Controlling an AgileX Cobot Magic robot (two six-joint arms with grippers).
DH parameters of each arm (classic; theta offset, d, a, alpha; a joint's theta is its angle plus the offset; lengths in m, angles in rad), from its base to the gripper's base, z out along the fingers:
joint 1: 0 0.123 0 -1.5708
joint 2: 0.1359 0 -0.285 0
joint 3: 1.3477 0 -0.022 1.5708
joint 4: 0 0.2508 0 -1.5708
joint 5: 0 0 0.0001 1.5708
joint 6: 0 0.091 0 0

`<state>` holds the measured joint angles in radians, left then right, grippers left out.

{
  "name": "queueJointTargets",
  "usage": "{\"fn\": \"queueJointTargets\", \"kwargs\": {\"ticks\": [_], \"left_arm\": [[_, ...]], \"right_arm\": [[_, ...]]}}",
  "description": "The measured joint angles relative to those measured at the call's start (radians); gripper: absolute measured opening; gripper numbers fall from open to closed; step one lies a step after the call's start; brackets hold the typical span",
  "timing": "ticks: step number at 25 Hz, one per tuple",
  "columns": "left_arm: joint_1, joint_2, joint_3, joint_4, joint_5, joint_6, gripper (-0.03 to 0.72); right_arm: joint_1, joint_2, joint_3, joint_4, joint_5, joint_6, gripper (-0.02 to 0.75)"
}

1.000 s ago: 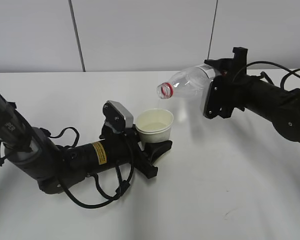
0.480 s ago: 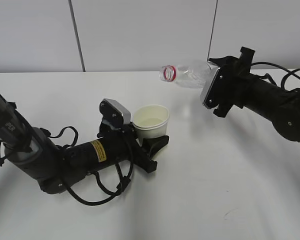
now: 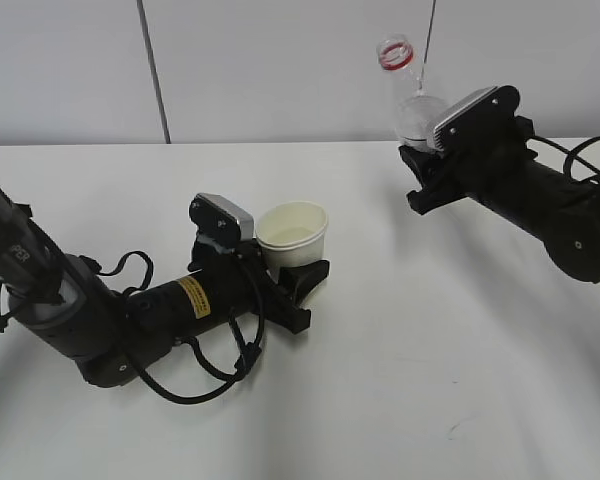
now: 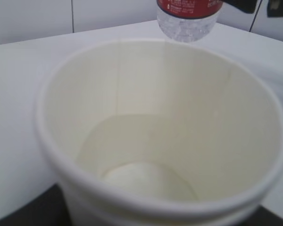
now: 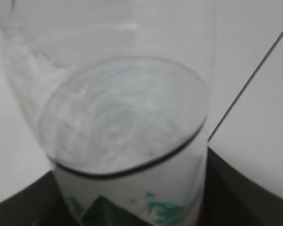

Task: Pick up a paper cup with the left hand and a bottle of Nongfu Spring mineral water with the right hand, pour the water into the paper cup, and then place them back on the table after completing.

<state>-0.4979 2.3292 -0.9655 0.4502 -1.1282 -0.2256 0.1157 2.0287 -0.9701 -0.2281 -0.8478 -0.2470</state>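
My left gripper [image 3: 298,275] is shut on a white paper cup [image 3: 292,234], held low over the white table [image 3: 430,380] left of centre. The cup fills the left wrist view [image 4: 170,117] and holds clear water [image 4: 146,176] at its bottom. My right gripper [image 3: 420,165] is shut on a clear water bottle [image 3: 408,95] with a red neck ring and no cap, held nearly upright at the upper right, apart from the cup. The right wrist view shows the bottle [image 5: 127,141] close up, with water in its base and a white label. The bottle's bottom also shows in the left wrist view [image 4: 188,19].
A pale wall with dark vertical seams [image 3: 152,70] stands behind the table's far edge. Black cables [image 3: 210,375] loop beside the left arm and trail behind the right arm [image 3: 590,150]. Bare white tabletop lies between the arms and in front.
The right gripper has swung the bottle from lying tilted with its mouth over the cup to nearly upright. The left gripper with the cup has shifted slightly left.
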Motion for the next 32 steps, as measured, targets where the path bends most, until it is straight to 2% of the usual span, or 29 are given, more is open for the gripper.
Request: {"fn": "queueJointTargets", "kwargs": {"ticks": [9,16,22,32], "left_arm": [[0.0,0.0,0.0,-0.049,0.0,0.029,0.386],[0.005,0.0,0.0,-0.161,0.0,0.072,0.386],[0.04,0.0,0.0,-0.195,0.0,0.079,0.386],[0.147,0.0,0.0,-0.202,0.0,0.08,0.386]], "right_arm": [[0.0,0.0,0.0,0.001,0.079,0.331,0.452],[0.0,0.0,0.0,-0.005,0.087,0.485,0.452],[0.0,0.0,0.0,-0.032,0.091,0.526,0.452],[0.0,0.0,0.0,-0.04,0.091,0.528,0.452]]}}
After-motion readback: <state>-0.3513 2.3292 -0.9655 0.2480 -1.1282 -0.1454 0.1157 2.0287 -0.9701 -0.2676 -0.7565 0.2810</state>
